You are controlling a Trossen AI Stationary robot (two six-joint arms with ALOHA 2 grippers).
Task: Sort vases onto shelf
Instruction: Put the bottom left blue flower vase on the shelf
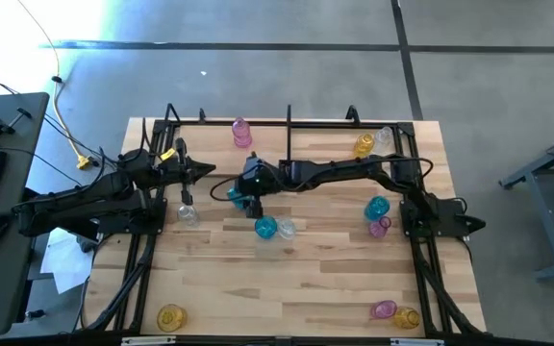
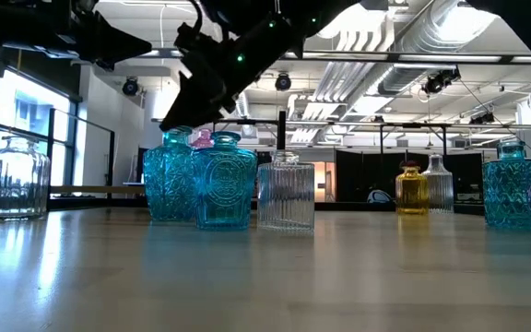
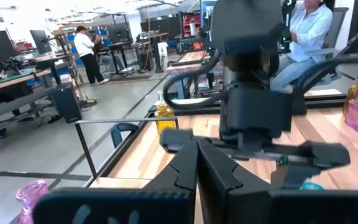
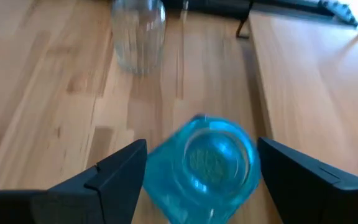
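Observation:
A teal-blue vase (image 4: 207,163) stands upright on the wood between the two fingers of my right gripper (image 4: 202,146), which is open and slants down over it near the table's middle (image 1: 241,195). I see no touch between the fingers and the glass. Another teal vase (image 1: 265,228) and a clear vase (image 1: 285,229) stand side by side just nearer. A second clear vase (image 1: 188,213) stands to the left. The shelf (image 1: 289,123), a raised wooden board, is at the table's far left, and a pink vase (image 1: 241,132) stands on it. My left gripper (image 1: 210,171) waits shut at the left, pointing level.
A yellow vase (image 1: 364,146) and a clear vase (image 1: 383,136) stand at the far right. A teal vase (image 1: 377,208) and a pink one (image 1: 379,227) stand at mid right. A pink (image 1: 384,309) and two yellow vases (image 1: 407,317), (image 1: 170,316) stand along the near edge.

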